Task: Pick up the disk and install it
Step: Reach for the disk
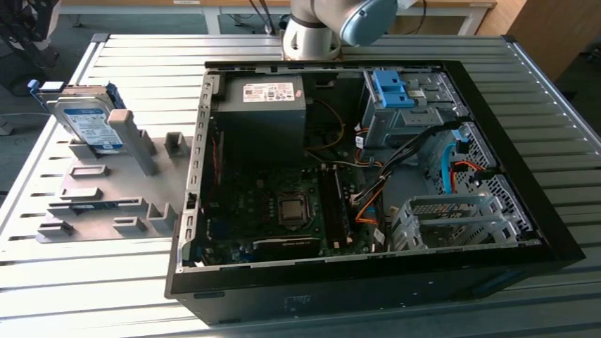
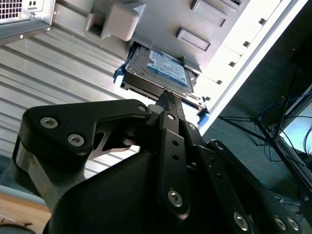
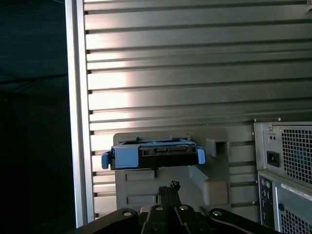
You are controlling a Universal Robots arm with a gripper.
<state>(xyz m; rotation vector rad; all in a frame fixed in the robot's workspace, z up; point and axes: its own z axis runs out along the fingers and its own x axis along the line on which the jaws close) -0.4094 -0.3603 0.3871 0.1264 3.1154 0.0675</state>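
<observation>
Aimed at but apart from the disk leaning in the grey holder at the exterior view's left, with gripper pinched closed, empty; could bump and topple it unless opened

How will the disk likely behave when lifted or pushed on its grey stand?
The disk looks like a metal slab, so it is probably rigid and heavy for its size. It stands tilted on edge in the grey stand, so a sideways push might tip it over.
</observation>
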